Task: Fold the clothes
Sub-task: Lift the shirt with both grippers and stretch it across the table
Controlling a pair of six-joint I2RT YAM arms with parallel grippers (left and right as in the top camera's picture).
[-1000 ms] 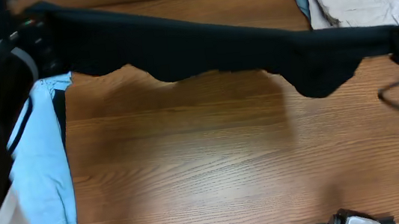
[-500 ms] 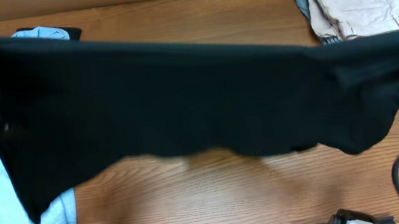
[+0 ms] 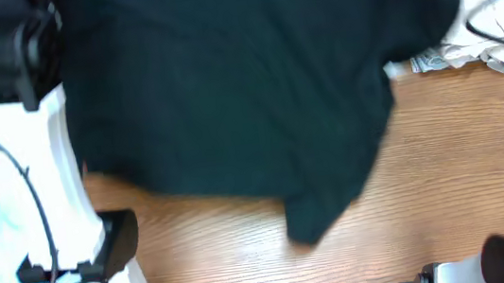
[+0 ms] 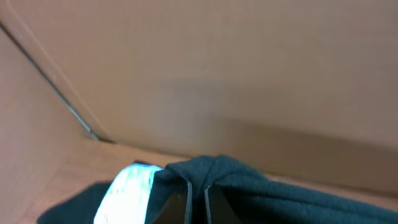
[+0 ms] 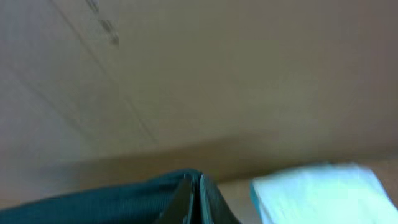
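Observation:
A large dark green-black garment (image 3: 227, 87) hangs spread out, lifted high over the far half of the table, with one corner drooping toward the front middle. My left gripper (image 4: 198, 200) is shut on a bunched edge of the garment (image 4: 249, 180). My right gripper (image 5: 194, 194) is shut on another edge of it (image 5: 124, 202). In the overhead view both sets of fingers are hidden behind the cloth or out of frame.
A folded pale pile (image 3: 490, 14) lies at the table's far right, partly covered by the garment; it also shows in the right wrist view (image 5: 323, 193). A light blue garment (image 4: 130, 190) lies at the left. My left arm (image 3: 38, 185) stands at the left. A brown wall (image 4: 217, 74) stands behind the wooden table (image 3: 447, 186).
Both grippers have carried the dark garment farther back; it now hangs as a wide sheet covering the far table and part of the folded pile.

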